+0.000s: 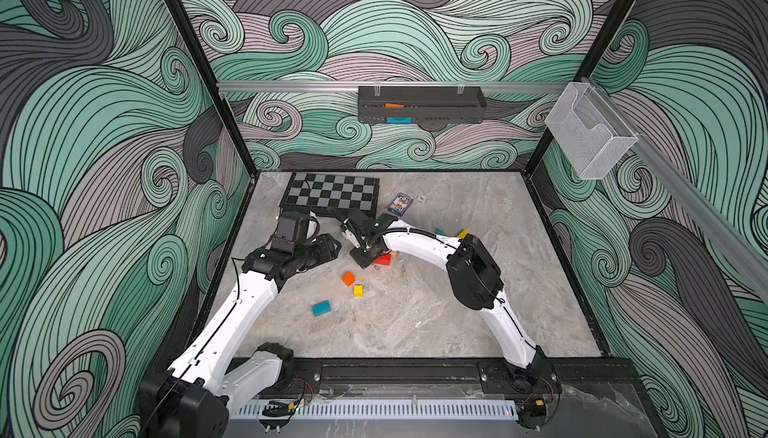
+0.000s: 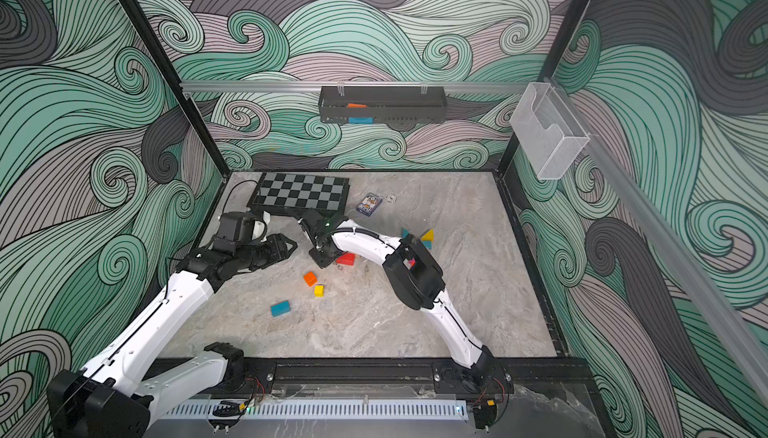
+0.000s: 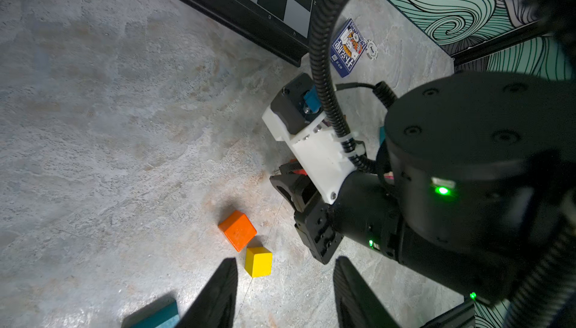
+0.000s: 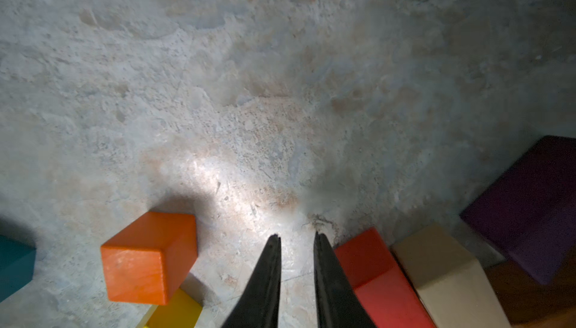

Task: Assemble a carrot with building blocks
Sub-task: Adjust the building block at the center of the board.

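Marble tabletop (image 4: 280, 92); right tool (image 4: 295, 234) slightly open, empty

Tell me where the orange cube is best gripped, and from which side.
Come straight down from above on the orange cube and close on two opposite side faces. It sits flat on the table, top clear. Pick the pair not facing the yellow cube, which sits close at one corner, probably leaving no finger room there.

red block (image 1: 384, 260): half hidden under the right gripper (image 1: 365, 261) in both top views.
teal block (image 4: 14, 267): cut by the right wrist view's edge.
yellow cube (image 4: 174, 312): likewise cut.
brown block (image 4: 530, 295): dim, shape unclear.
white disc (image 1: 422, 198): too small to read.
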`<control>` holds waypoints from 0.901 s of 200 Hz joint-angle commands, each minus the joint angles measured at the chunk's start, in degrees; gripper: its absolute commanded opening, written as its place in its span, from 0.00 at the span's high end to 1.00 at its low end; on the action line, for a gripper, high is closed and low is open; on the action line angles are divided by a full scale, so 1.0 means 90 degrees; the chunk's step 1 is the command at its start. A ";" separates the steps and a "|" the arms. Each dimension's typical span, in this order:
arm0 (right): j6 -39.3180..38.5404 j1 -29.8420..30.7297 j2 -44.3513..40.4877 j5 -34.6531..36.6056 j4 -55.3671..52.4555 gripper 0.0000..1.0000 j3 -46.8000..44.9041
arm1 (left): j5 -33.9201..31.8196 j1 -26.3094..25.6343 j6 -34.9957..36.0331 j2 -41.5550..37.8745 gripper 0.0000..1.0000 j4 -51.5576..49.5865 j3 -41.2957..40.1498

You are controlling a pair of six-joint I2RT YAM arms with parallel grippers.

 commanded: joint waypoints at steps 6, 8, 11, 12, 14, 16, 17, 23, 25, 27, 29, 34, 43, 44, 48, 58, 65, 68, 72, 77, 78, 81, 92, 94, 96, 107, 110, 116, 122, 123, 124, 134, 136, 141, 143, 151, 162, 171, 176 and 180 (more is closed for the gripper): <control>-0.0117 0.0016 0.0079 0.0439 -0.0067 0.78 0.0151 | -0.0062 0.0032 -0.0021 -0.0047 0.48 -0.0048 -0.0014; -0.0119 0.0018 0.0077 0.0458 -0.0073 0.78 0.0146 | -0.0062 0.0028 -0.0021 -0.0042 0.49 -0.0041 -0.0015; -0.0128 0.0019 0.0077 0.0476 -0.0067 0.78 0.0140 | -0.0057 0.0036 -0.0021 -0.0035 0.48 -0.0036 -0.0020; -0.0129 0.0019 0.0077 0.0475 -0.0066 0.78 0.0137 | -0.0064 0.0036 -0.0026 -0.0036 0.48 -0.0031 -0.0024; -0.0129 0.0026 0.0077 0.0481 -0.0072 0.78 0.0135 | -0.0068 0.0029 -0.0022 -0.0030 0.48 -0.0027 -0.0027; -0.0137 0.0026 0.0077 0.0490 -0.0072 0.78 0.0130 | -0.0066 0.0032 -0.0026 -0.0025 0.48 -0.0026 -0.0023; -0.0138 0.0027 0.0077 0.0492 -0.0066 0.78 0.0128 | -0.0069 0.0034 -0.0029 -0.0026 0.48 -0.0021 -0.0025; -0.0132 0.0028 0.0086 0.0498 -0.0079 0.78 0.0116 | -0.0072 0.0032 -0.0027 -0.0012 0.48 0.0001 -0.0037; -0.0130 0.0024 0.0086 0.0509 -0.0088 0.78 0.0115 | -0.0067 0.0030 -0.0030 -0.0009 0.48 0.0007 -0.0037; -0.0129 0.0027 0.0087 0.0519 -0.0093 0.78 0.0115 | -0.0061 0.0028 -0.0031 -0.0001 0.48 0.0012 -0.0035; -0.0129 0.0026 0.0087 0.0524 -0.0099 0.78 0.0110 | -0.0062 0.0027 -0.0031 0.0006 0.48 0.0013 -0.0044; -0.0124 0.0029 0.0096 0.0554 -0.0117 0.78 0.0106 | -0.0055 0.0027 -0.0031 0.0030 0.48 0.0022 -0.0047; -0.0129 0.0028 0.0096 0.0575 -0.0126 0.78 0.0080 | -0.0035 0.0027 -0.0031 0.0060 0.48 0.0028 -0.0038; -0.0129 0.0029 0.0096 0.0568 -0.0130 0.78 0.0078 | -0.0034 0.0027 -0.0031 0.0070 0.48 0.0025 -0.0038; -0.0134 0.0029 0.0096 0.0585 -0.0129 0.78 0.0067 | -0.0024 0.0027 -0.0031 0.0078 0.48 0.0031 -0.0038; -0.0129 0.0028 0.0096 0.0615 -0.0130 0.78 0.0038 | -0.0008 0.0032 -0.0020 0.0113 0.48 0.0042 -0.0028; -0.0137 0.0024 0.0088 0.0650 -0.0141 0.78 0.0019 | 0.0008 0.0037 -0.0015 0.0137 0.48 0.0042 -0.0028; -0.0139 0.0028 0.0087 0.0665 -0.0137 0.78 0.0010 | 0.0019 0.0034 -0.0012 0.0141 0.48 0.0042 -0.0023; -0.0148 0.0029 0.0082 0.0691 -0.0143 0.78 -0.0001 | 0.0016 0.0039 -0.0012 0.0149 0.48 0.0042 -0.0012; -0.0149 0.0020 0.0078 0.0711 -0.0147 0.78 -0.0014 | 0.0029 0.0030 -0.0003 0.0151 0.48 0.0042 -0.0018; -0.0149 0.0020 0.0073 0.0719 -0.0145 0.78 -0.0022 | 0.0028 0.0033 -0.0002 0.0155 0.48 0.0042 -0.0018; -0.0149 0.0021 0.0068 0.0741 -0.0144 0.78 -0.0029 | 0.0026 0.0027 -0.0003 0.0157 0.48 0.0042 -0.0016; -0.0158 0.0019 0.0049 0.0770 -0.0153 0.78 -0.0074 | 0.0026 0.0032 -0.0001 0.0163 0.48 0.0055 -0.0013; -0.0158 0.0019 0.0048 0.0782 -0.0153 0.78 -0.0083 | 0.0026 0.0035 0.0003 0.0169 0.48 0.0055 -0.0014; -0.0159 0.0019 0.0048 0.0783 -0.0153 0.78 -0.0086 | 0.0019 0.0029 -0.0003 0.0171 0.48 0.0068 -0.0017; -0.0159 0.0015 0.0032 0.0780 -0.0153 0.78 -0.0127 | 0.0016 0.0039 -0.0002 0.0181 0.48 0.0084 -0.0013; -0.0159 0.0010 0.0033 0.0785 -0.0153 0.78 -0.0137 | 0.0016 0.0028 0.0001 0.0182 0.48 0.0083 -0.0011; -0.0158 0.0009 0.0029 0.0791 -0.0176 0.78 -0.0157 | 0.0017 0.0034 -0.0007 0.0187 0.48 0.0085 -0.0006; -0.0163 0.0008 0.0028 0.0789 -0.0168 0.78 -0.0171 | 0.0020 0.0027 -0.0002 0.0196 0.48 0.0086 -0.0008; -0.0166 0.0009 0.0028 0.0788 -0.0165 0.78 -0.0174 | 0.0023 0.0027 -0.0002 0.0197 0.47 0.0089 -0.0008; -0.0172 0.0009 0.0028 0.0787 -0.0164 0.78 -0.0176 | 0.0024 0.0027 -0.0002 0.0197 0.48 0.0090 -0.0008; -0.0168 0.0007 0.0016 0.0782 -0.0171 0.78 -0.0206 | 0.0024 0.0031 -0.0002 0.0202 0.48 0.0089 -0.0008; -0.0168 0.0009 0.0010 0.0785 -0.0164 0.78 -0.0214 | 0.0025 0.0030 0.0003 0.0206 0.48 0.0091 -0.0008; -0.0178 0.0004 0.0004 0.0799 -0.0179 0.78 -0.0220 | 0.0026 0.0029 -0.0002 0.0208 0.48 0.0101 0.0000; -0.0173 0.0003 0.0002 0.0804 -0.0179 0.78 -0.0232 | 0.0028 0.0032 -0.0002 0.0207 0.48 0.0101 0.0001; -0.0168 -0.0005 -0.0015 0.0815 -0.0180 0.78 -0.0262 | 0.0026 0.0027 0.0001 0.0218 0.48 0.0101 0.0004; -0.0168 -0.0001 -0.0038 0.0837 -0.0175 0.78 -0.0292 | 0.0043 0.0032 -0.0002 0.0217 0.48 0.0111 0.0002; -0.0173 -0.0001 -0.0059 0.0846 -0.0181 0.78 -0.0314 | 0.0036 0.0038 -0.0007 0.0230 0.48 0.0118 0.0001; -0.0178 -0.0006 -0.0069 0.0850 -0.0181 0.78 -0.0324 | 0.0041 0.0031 -0.0002 0.0227 0.48 0.0120 0.0001; -0.0183 -0.0011 -0.0070 0.0851 -0.0175 0.78 -0.0333 | 0.0045 0.0032 -0.0007 0.0236 0.48 0.0127 0.0001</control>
